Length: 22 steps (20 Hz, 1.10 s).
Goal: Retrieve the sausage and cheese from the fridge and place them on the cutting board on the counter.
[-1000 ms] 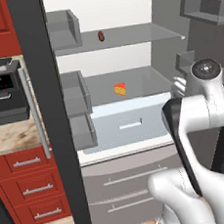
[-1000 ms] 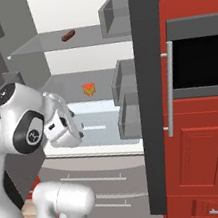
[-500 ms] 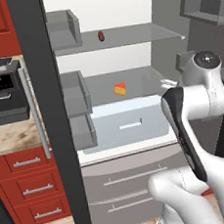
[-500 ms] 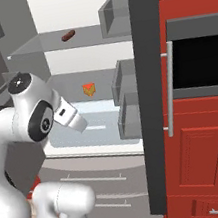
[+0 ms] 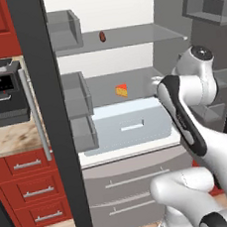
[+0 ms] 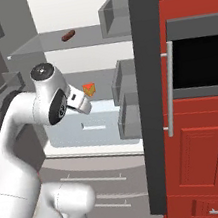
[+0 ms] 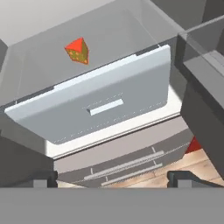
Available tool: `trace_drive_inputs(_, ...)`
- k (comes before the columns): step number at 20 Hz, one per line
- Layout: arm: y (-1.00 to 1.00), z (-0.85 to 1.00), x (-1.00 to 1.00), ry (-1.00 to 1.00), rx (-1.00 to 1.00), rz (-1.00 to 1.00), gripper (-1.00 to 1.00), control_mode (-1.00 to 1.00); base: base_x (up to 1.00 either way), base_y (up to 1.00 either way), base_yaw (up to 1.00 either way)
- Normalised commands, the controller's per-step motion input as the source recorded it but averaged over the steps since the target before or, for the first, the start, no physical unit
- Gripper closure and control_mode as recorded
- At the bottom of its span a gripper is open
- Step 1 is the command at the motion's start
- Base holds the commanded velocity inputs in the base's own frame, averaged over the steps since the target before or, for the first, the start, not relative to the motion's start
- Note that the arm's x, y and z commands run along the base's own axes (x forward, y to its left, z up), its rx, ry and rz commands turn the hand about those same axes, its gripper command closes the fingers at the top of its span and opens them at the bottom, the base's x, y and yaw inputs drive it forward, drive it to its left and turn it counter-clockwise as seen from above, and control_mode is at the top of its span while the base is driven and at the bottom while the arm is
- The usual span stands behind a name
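1. Step in hand, as I judge it: the reach into the open fridge (image 5: 139,147) for the first item, most likely the cheese (image 5: 121,90), since the hand is raised to the level of the middle shelf and nothing has been picked up.
2. Gripper (image 7: 112,177): its jaws stand wide apart, one dark tip at each bottom corner of the hand view, with nothing between them.
3. Cheese: on the middle shelf, toward the front, above the pale crisper drawer (image 7: 105,107); well clear of the fingertips.
4. Sausage (image 5: 102,36): on the top shelf, lying alone near the rear wall.
5. Next move, I would say: carry the hand forward and over the drawer front, line the open jaws up on either side of the wedge, then close.
6. Count: one cheese wedge, one sausage, one crisper drawer with a bar handle, two lower freezer drawers, one coffee machine (image 5: 4,93) on the counter (image 5: 9,140).
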Motion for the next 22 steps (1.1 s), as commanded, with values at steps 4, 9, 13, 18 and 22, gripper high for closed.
trace_drive_inputs(4, 0.15, -0.27, 0.77, -0.01, -0.01, 0.1, -1.0, -1.0, 0.0, 0.0, 0.0)
trace_drive_inputs(9, 0.24, -0.2, 0.63, -0.27, -0.15, 0.05, -1.0, -1.0, 0.0, 0.0, 0.0)
trace_drive_inputs(13, 0.17, -0.2, 0.62, -0.2, -0.07, 0.08, -1.0, -1.0, 0.0, 0.0, 0.0)
trace_drive_inputs(18, 0.07, -0.15, 0.6, 0.03, -0.09, 0.08, -1.0, -1.0, 0.0, 0.0, 0.0)
trace_drive_inputs(22, 0.01, 0.0, 0.55, 0.01, -0.1, 0.17, -1.0, -1.0, 0.0, 0.0, 0.0)
